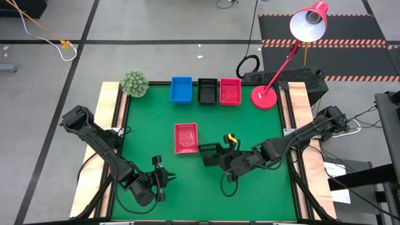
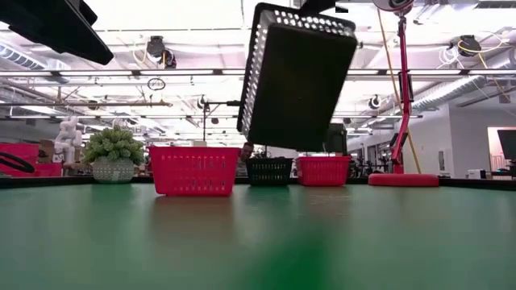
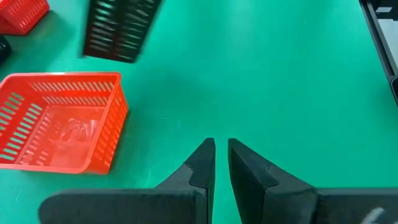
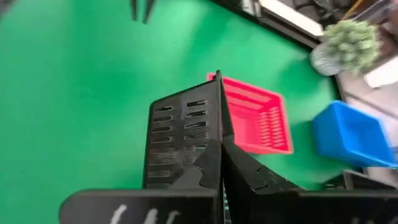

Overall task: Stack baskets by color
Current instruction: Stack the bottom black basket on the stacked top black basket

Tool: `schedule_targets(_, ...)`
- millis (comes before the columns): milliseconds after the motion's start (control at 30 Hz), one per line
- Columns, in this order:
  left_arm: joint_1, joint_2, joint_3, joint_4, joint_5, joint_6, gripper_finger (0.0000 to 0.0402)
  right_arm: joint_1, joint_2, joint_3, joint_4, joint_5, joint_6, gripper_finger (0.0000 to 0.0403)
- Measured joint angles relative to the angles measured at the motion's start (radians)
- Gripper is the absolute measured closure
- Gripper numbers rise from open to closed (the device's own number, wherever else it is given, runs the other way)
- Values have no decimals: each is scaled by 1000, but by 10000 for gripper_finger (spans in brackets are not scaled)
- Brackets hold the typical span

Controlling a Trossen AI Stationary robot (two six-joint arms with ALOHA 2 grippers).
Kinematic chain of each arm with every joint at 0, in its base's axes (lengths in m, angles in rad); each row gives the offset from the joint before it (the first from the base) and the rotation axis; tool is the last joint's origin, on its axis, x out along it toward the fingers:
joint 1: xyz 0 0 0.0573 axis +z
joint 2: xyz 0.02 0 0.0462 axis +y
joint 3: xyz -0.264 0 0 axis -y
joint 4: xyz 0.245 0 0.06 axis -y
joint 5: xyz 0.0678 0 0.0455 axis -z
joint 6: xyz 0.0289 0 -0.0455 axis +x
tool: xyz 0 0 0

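Overhead, right hand (image 1: 220,156) grips black basket (image 1: 210,154) (airborne low).

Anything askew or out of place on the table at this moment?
Only one thing: the black basket hangs tilted on edge above the mat, clamped by the right gripper. The lone red basket sits apart from the back row, slightly turned. Nothing is spilled or damaged.

Bright overhead light, blurred wrist views
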Motion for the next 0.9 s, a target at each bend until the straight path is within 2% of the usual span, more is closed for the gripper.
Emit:
schedule_targets(267,0,0,0,0,-4,12,355,-84,-2,0,16,143,-148,402)
schedule_targets(900,0,0,0,0,-4,20,355,-361,-3,0,283,145,-642,403)
